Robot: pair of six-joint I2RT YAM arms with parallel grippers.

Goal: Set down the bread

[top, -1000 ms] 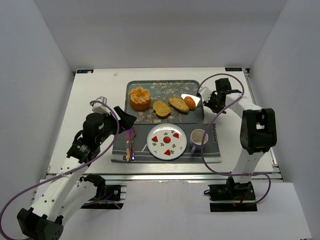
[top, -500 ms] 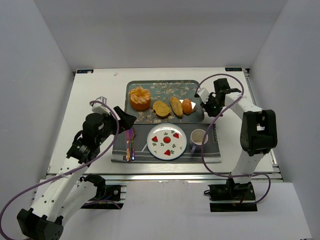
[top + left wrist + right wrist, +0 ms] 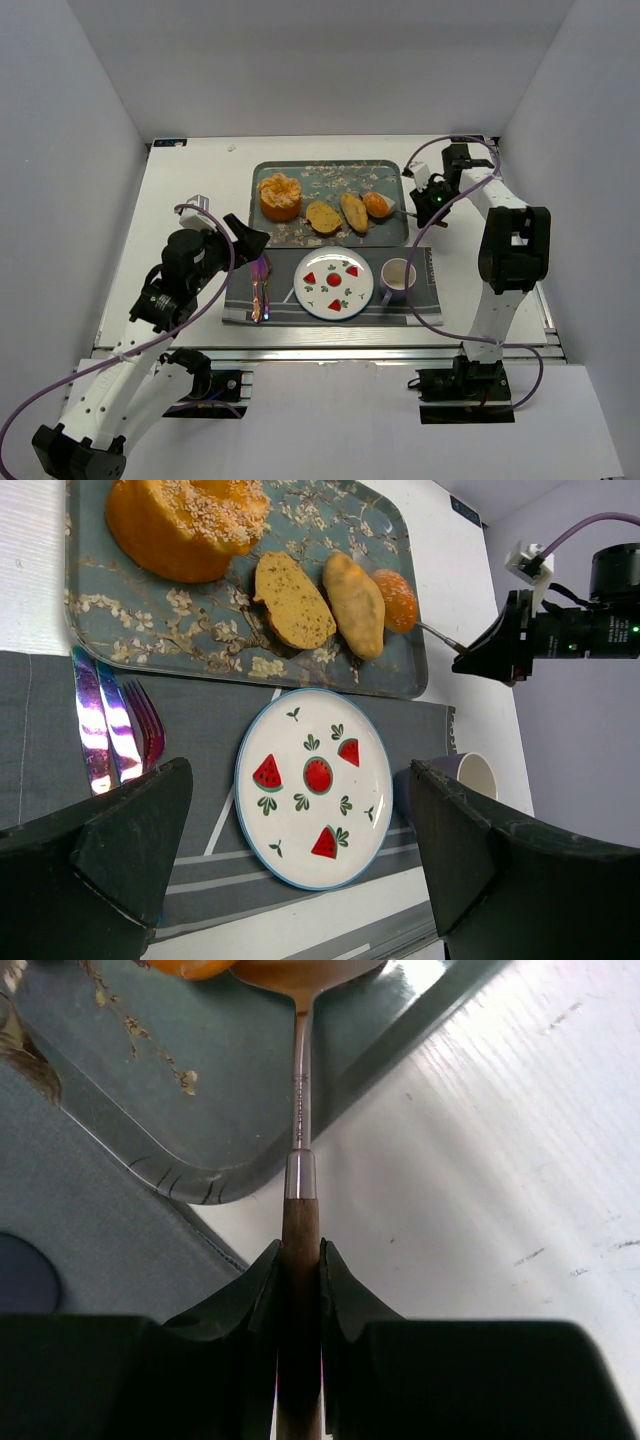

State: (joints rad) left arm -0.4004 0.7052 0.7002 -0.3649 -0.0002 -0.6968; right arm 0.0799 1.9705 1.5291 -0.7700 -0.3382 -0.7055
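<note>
Three bread pieces lie in a row on the floral tray [image 3: 330, 175]: a flat slice [image 3: 323, 217], an oval roll [image 3: 353, 212] and a small orange bun [image 3: 377, 204]. They also show in the left wrist view: slice [image 3: 292, 602], roll [image 3: 354, 604], bun [image 3: 396, 600]. My right gripper [image 3: 428, 200] is off the tray's right edge, shut on a wooden-handled spoon [image 3: 300, 1230]. The spoon's bowl [image 3: 300, 970] lies at the bun [image 3: 195, 968]. My left gripper [image 3: 250, 238] is open and empty, above the placemat's left part near the plate.
A large orange ruffled cake [image 3: 280, 195] stands at the tray's left end. On the grey placemat [image 3: 410, 305] are a watermelon-print plate [image 3: 333, 283], a cup [image 3: 398, 275] and iridescent cutlery [image 3: 259, 285]. White walls close in the table.
The spoon pushed the bun and roll left, closer to the slice, and the roll turned more upright. My right gripper stayed about in place. The left arm barely moved.
</note>
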